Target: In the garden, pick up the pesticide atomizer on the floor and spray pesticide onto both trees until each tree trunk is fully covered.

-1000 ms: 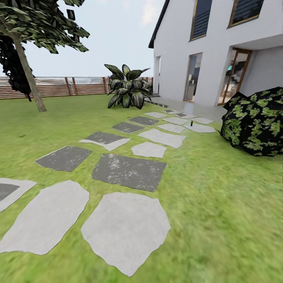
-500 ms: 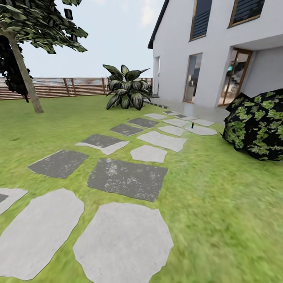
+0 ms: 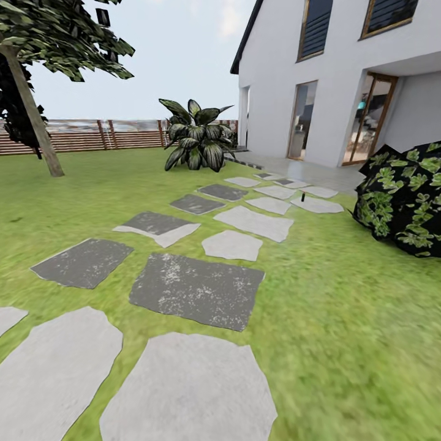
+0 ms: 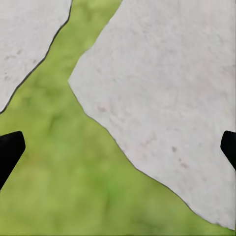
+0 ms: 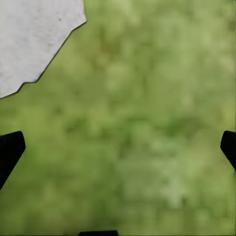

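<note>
Claws: left claw [image 4: 118, 147] and right claw [image 5: 118, 147] spread apart, empty, hung above lawn [image 5: 147, 123] and paving stone [image 4: 162, 88], presumably for travel.

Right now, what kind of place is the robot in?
A house's back garden, by the look: green lawn with a stepping-stone path, a slatted wooden fence behind, and a white house at the right.

You face a path of grey stepping stones [image 3: 196, 288] running toward a white house [image 3: 318, 79] with glazed doors. A broad-leaved plant [image 3: 197, 142] stands beside the path's far end, and a dark leafy bush [image 3: 404, 199] sits on your right.
</note>
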You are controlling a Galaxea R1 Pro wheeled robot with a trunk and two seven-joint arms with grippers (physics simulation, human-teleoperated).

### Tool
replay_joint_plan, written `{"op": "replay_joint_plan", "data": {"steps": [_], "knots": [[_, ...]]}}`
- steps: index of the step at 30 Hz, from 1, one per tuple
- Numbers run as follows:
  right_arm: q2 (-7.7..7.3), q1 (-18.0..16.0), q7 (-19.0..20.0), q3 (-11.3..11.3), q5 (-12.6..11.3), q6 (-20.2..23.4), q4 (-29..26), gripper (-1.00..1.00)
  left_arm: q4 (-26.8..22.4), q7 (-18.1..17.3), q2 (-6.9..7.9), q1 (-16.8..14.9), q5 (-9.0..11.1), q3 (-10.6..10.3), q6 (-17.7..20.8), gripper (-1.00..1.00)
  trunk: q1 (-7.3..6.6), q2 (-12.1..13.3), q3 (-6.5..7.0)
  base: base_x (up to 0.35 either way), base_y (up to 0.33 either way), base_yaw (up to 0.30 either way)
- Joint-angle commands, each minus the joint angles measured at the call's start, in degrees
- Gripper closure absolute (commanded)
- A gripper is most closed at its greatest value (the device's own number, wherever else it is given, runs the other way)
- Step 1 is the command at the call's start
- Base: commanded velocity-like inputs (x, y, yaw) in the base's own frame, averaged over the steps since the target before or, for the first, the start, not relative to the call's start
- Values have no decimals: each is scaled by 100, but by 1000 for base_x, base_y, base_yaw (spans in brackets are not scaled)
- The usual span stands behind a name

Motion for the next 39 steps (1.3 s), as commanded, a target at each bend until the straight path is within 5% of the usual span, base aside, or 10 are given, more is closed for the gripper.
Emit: {"op": "replay_joint_plan", "data": {"steps": [1,39], "knots": [[1,-2,-2,-5,5,-17,3,-100,5,2,0,-2,29,-8,-18,-100,2,-2,-5,339,0,0],[27,-2,3,4,-4,-9,-7,-100,4,2,0,-2,29,-8,-13,-100,2,-2,-5,339,0,0]]}}
